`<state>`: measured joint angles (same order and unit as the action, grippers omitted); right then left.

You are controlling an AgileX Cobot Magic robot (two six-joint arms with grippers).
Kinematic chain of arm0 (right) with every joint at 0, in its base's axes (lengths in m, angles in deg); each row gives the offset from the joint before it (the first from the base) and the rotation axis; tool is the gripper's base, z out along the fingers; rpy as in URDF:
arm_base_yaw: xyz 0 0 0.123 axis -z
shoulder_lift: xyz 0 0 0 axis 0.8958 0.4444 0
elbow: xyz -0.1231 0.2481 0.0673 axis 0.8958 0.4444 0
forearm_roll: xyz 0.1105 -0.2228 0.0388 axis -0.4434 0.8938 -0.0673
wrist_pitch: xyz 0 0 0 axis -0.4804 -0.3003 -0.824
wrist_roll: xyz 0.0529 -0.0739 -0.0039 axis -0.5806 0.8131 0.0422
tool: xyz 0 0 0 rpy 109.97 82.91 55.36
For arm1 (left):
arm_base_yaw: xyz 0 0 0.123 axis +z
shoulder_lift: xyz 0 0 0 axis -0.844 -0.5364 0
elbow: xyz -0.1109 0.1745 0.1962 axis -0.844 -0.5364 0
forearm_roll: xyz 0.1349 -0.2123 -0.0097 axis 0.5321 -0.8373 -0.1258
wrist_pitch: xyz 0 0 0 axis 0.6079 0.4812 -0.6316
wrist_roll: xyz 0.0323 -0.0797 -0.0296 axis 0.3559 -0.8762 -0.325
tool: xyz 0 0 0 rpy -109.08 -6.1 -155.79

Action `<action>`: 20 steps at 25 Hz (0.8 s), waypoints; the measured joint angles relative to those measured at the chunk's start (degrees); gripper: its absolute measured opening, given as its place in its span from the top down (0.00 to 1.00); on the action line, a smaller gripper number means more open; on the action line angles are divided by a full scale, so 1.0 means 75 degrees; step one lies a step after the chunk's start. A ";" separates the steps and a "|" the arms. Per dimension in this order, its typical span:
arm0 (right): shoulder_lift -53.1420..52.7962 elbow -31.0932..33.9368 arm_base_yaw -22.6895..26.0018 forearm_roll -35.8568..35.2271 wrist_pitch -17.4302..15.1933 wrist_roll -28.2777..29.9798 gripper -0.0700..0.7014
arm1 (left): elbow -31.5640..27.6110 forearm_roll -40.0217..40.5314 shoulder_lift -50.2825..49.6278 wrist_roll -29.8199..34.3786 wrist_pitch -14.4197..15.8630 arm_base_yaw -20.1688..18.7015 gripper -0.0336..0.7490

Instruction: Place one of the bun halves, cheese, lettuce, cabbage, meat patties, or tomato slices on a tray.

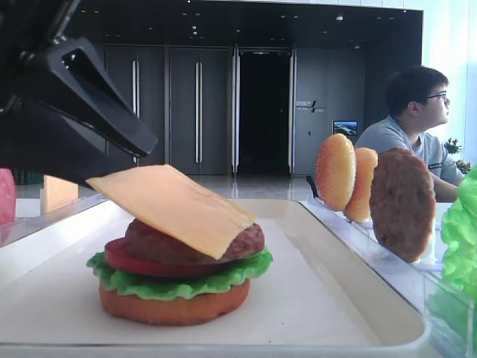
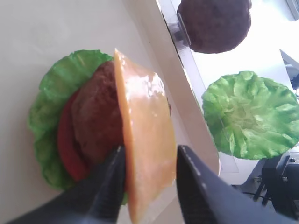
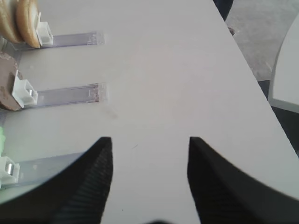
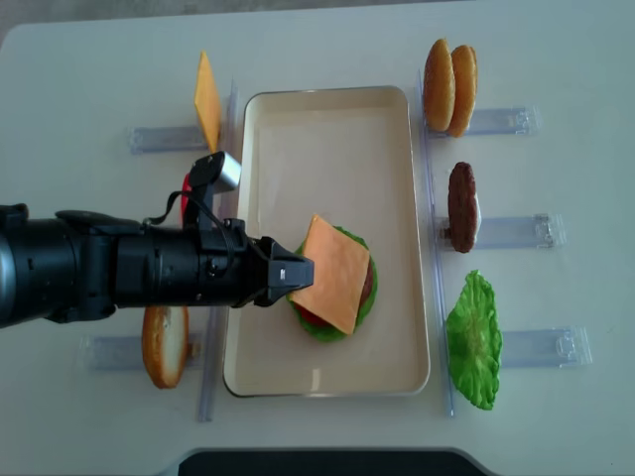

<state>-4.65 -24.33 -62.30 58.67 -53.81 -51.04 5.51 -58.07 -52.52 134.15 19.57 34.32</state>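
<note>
On the cream tray (image 4: 327,139) stands a stack of bun half (image 1: 171,307), lettuce (image 1: 186,283), tomato slice (image 1: 127,261) and meat patty (image 1: 238,242). The cheese (image 4: 335,270) lies tilted on the patty, its left end raised. My left gripper (image 2: 150,148) is open, one finger on each side of that raised end; the left finger touches the cheese (image 2: 142,121) and the right stands slightly off it. My right gripper (image 3: 149,139) hangs open over bare table, holding nothing.
Clear holders flank the tray. Those on the right hold two bun halves (image 4: 448,84), a patty (image 4: 461,205) and a lettuce leaf (image 4: 474,340). On the left are another cheese slice (image 4: 206,99) and a bun half (image 4: 164,344). A person (image 1: 410,127) sits beyond the table.
</note>
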 joint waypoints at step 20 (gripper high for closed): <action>0.0000 0.0000 0.0000 0.0000 0.0000 0.0000 0.45 | 0.0535 0.2904 0.2116 -0.3375 -0.1609 0.0000 0.32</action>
<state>-4.65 -24.33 -62.30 58.67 -53.81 -51.04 9.52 -36.29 -36.66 108.83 7.51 34.32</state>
